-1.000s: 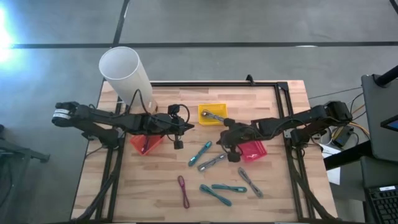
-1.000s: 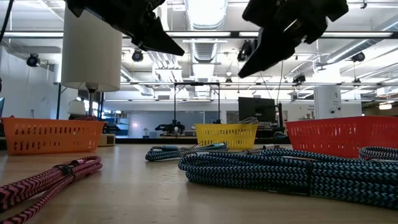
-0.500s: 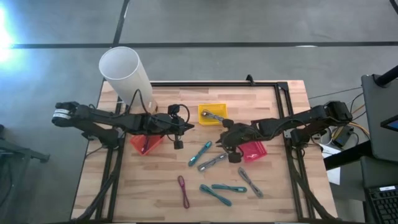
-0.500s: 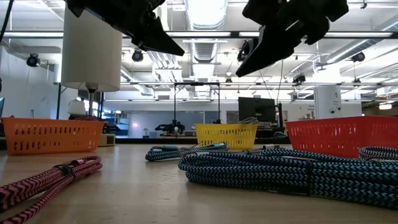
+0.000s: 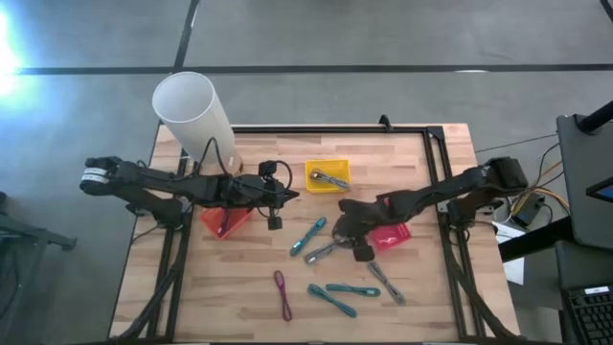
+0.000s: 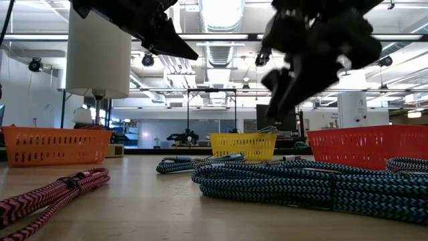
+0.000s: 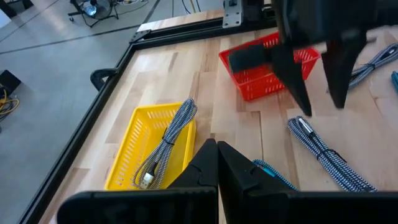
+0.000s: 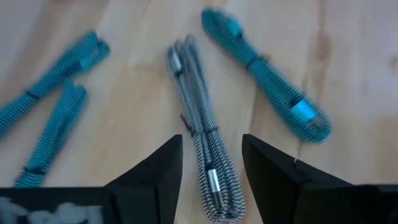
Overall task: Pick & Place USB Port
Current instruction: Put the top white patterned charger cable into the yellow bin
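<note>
The right tool (image 5: 349, 240) is hovering over the middle of the worktop (image 5: 421, 163), its fingers spread, directly above a grey braided USB cable (image 5: 326, 251) that is lying flat on the wood. In the right wrist view this same cable (image 8: 202, 155) is sitting between the 2 dark fingers, so the line-up already looks good.

To do this step well, I think the arm should be coming straight down without drifting sideways, so the fingers are straddling the bundle across its width near the middle, where the strands are bound together. It should be closing only once both tips are almost at the wood; closing high would be catching just 1 loop. A teal cable (image 5: 307, 236) is lying just beside the grey one on its left, and it could get snagged.

Seen from above, the grey cable's long axis is running diagonally, from near-left up to far-right. In the wrist view a metal plug is showing at the end closest to the fingers.

The red basket (image 5: 391, 234) is sitting just right of the tool, and a yellow basket (image 5: 327, 176) farther back is already holding a grey cable.

The left tool (image 5: 279, 195) is waiting above the left-centre of the worktop, fingers pressed together on nothing.
</note>
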